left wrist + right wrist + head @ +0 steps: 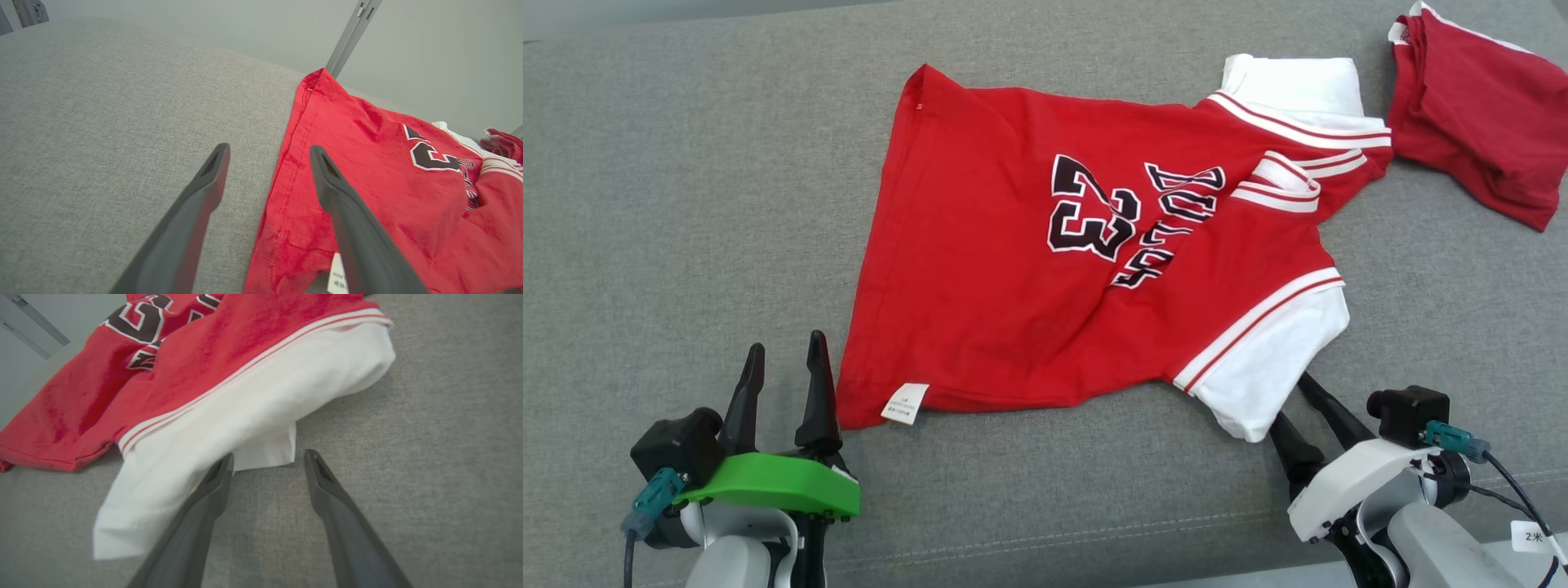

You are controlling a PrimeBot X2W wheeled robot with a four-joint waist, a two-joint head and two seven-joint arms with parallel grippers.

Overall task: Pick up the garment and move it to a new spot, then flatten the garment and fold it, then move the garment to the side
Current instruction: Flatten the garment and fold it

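Since the shirt [1045, 269] lies sideways to the robot on the grey cushion [686, 204], with its hem [870, 245] to the robot's left and its collar and sleeves to the right, its long axis runs across from one arm to the other. Each arm therefore has its own end of the shirt close by.

The left claw [786, 343] stands spread and empty just left of the shirt's near hem corner, by the white tag [904, 403]. Its fingers point along the hem. The right claw [268, 455] is spread too and pinches nothing. It sits at the shirt's near white sleeve [1274, 359], with one fingertip against the sleeve's edge and the other on bare cushion.

The shirt is red with a dark number on it. It is mostly spread out, but it is creased across the chest and bunched at the collar, and the near sleeve is doubled under — so flattening looks unfinished. A folded red cloth [1470, 114] lies just beyond the shirt's collar end.
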